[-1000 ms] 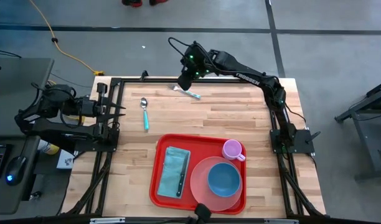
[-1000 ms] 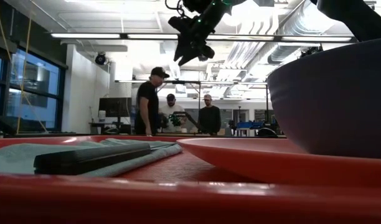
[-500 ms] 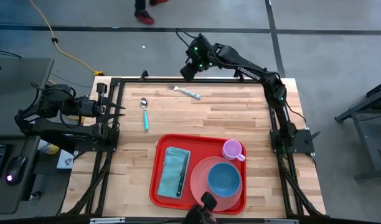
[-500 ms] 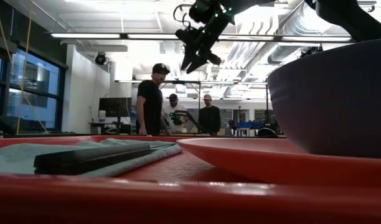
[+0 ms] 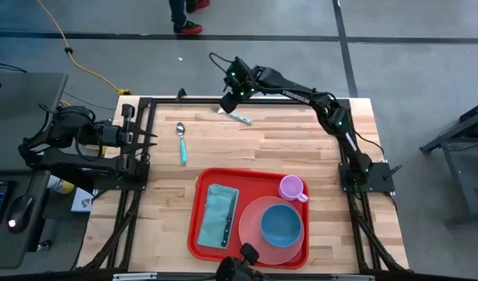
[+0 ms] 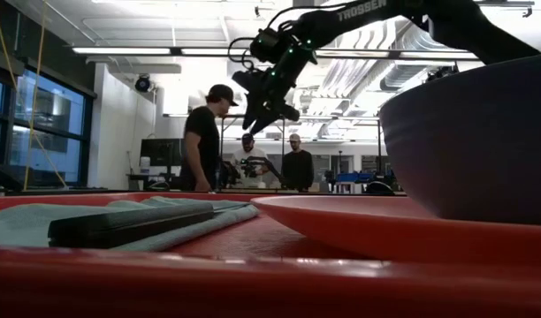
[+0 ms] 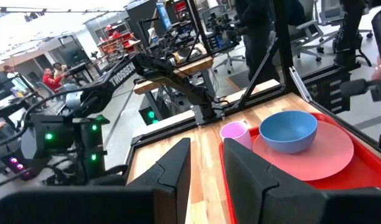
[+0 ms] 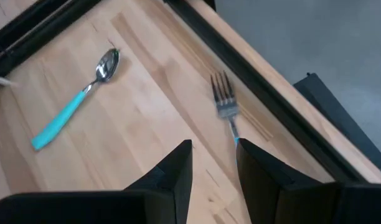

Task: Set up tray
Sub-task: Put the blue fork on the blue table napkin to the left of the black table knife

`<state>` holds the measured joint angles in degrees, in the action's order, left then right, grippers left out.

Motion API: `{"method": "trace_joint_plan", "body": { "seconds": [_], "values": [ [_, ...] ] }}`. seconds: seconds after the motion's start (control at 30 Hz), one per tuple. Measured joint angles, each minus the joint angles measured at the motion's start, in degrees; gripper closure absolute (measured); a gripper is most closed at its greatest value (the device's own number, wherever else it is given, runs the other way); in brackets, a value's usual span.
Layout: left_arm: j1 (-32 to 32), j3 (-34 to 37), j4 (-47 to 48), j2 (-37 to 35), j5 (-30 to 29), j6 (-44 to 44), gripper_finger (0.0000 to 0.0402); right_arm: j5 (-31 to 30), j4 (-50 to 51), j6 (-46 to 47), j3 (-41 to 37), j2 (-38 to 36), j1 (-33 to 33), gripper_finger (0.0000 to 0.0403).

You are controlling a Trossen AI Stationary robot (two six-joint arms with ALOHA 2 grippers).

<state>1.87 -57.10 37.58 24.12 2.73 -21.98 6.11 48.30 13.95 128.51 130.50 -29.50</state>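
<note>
Lower centre of the high view holds the tray (image 5: 197, 234), red, long side running left to right, resting on the tabletop (image 5: 255, 148) close to its near edge. On the tray's right part sits a pink plate (image 5: 250, 226) with a blue bowl (image 5: 281, 224) on it; a pink cup (image 5: 291, 188) stands at the tray's upper right corner, just beside the plate. On the tray's left part a teal cloth (image 5: 215, 204) lies flat with a dark knife (image 5: 227, 226) on top of it, lengthwise up and down the frame.

Upper centre of that view, well apart from the tray, the right pincer (image 5: 228, 103) hangs above the far edge of the tabletop, jaws set narrow with a slim gap and nothing between them. Just beside it, toward the lower right, lies the fork (image 5: 237, 116). Its teal handle points to the lower right and its tines to the upper left, so its long axis runs on a slant. In the right wrist view the fork (image 8: 225, 110) shows straight ahead past the fingers, handle end nearest them. The right arm is by far the nearer one to it.

Left of the fork, near the left side of the tabletop's far half, a teal-handled spoon (image 5: 181, 142) lies up and down the frame, bowl uppermost.

The left pincer (image 5: 149, 140) waits at the tabletop's left edge, also narrow and empty.
</note>
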Motion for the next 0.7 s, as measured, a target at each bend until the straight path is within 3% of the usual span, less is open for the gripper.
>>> {"method": "trace_joint_plan", "body": {
  "seconds": [0.37, 0.53, 0.7],
  "values": [
    [-0.02, 0.00, 1.37, 0.00, 0.77, 0.80, 0.0275, -2.31, 0.73, 1.37, 0.00, 2.53, 0.29, 0.0299],
    [0.00, 0.00, 2.05, 0.00, 0.77, 1.27, 0.0275, -0.68, 0.99, 2.45, 0.00, 2.88, 0.42, 0.0298],
    [-0.01, 0.00, 2.05, -0.01, 0.77, 1.27, 0.0275, 0.94, 1.15, 2.54, 0.00, 3.76, 0.65, 0.0268]
  ]
}}
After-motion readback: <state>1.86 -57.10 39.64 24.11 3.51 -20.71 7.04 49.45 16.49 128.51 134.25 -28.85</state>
